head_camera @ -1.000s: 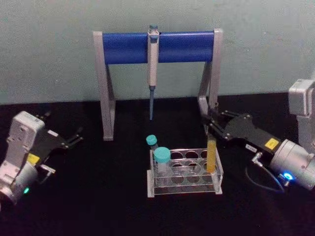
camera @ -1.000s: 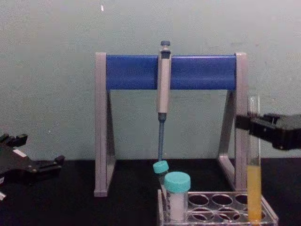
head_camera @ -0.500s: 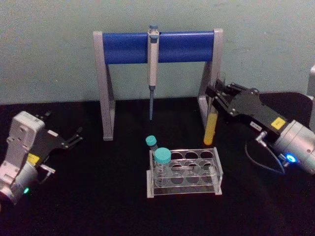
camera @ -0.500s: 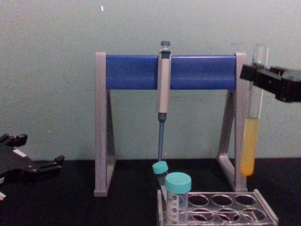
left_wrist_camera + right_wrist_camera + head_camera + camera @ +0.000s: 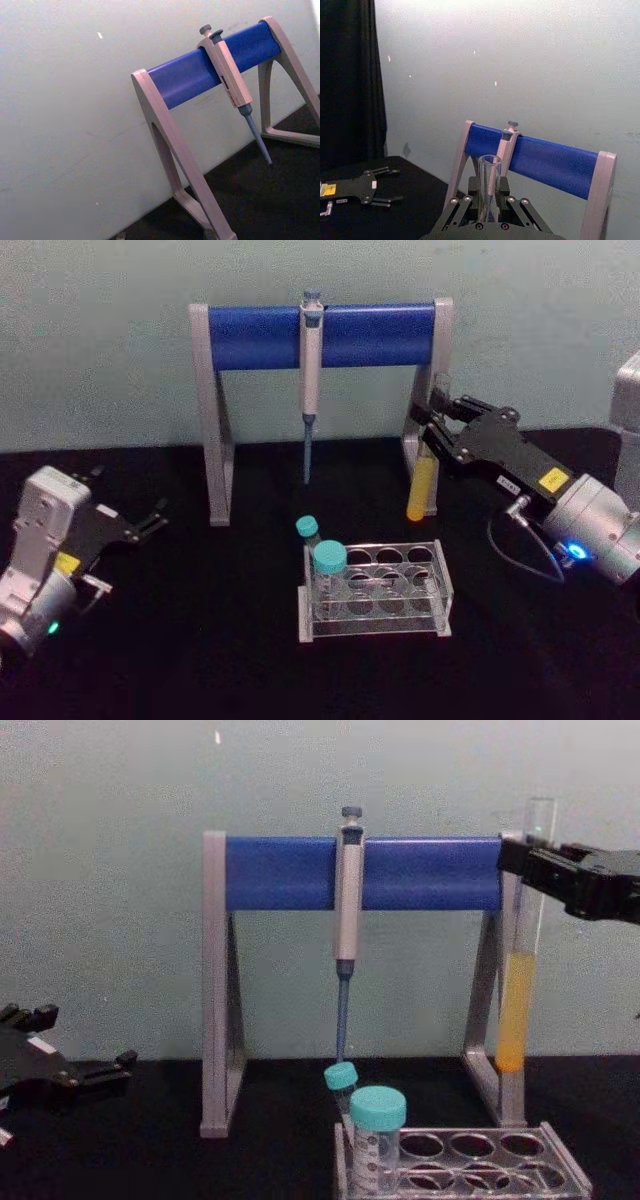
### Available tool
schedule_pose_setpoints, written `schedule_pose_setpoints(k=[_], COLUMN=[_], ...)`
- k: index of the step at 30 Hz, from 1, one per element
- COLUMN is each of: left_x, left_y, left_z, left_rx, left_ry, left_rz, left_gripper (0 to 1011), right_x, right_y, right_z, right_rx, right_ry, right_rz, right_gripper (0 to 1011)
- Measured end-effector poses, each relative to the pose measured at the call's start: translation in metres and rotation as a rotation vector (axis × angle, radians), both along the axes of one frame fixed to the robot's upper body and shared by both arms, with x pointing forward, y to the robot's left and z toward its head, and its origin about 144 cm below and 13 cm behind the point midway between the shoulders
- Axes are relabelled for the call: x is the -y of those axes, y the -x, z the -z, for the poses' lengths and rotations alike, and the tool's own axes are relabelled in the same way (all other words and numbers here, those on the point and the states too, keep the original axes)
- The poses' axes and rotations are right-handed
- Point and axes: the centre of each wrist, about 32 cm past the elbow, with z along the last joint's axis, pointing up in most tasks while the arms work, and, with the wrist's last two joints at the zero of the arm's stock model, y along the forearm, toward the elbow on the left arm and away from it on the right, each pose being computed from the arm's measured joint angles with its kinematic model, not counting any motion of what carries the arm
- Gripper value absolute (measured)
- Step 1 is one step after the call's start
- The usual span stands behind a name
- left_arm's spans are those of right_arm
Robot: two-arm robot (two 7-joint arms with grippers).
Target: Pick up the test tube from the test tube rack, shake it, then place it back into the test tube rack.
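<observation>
Partly overlapping the right leg of the pipette stand (image 5: pixel 255 337), the test tube (image 5: pixel 421 490) hangs gripped in the right pincer (image 5: pixel 432 432) above the test tube rack (image 5: pixel 444 590); left pincer (image 5: pixel 153 517) spread wide, lower left.

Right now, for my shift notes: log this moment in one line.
right gripper: shut on test tube, upright, held clear of test tube rack | left gripper: open, parked left

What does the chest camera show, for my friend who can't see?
The right gripper holds the test tube, with yellow liquid, nearly upright in the air, clear of the test tube rack. A pipette hangs on a blue stand; the left gripper rests open, far left.
</observation>
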Motion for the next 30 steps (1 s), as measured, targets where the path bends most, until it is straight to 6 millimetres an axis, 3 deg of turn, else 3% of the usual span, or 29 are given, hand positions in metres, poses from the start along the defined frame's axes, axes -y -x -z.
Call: schedule_pose_setpoints(k=[30], left_x=[0.000], left_y=[0.000], left_z=[0.000], left_rx=[0.000], left_ry=[0.000], left_rz=[0.000], left_gripper=[1001], right_x=[-0.011], right_y=[-0.009], right_z=[0.003], right_rx=[-0.007], right_ry=[0.009], right_rz=[-0.057], right_gripper=[233])
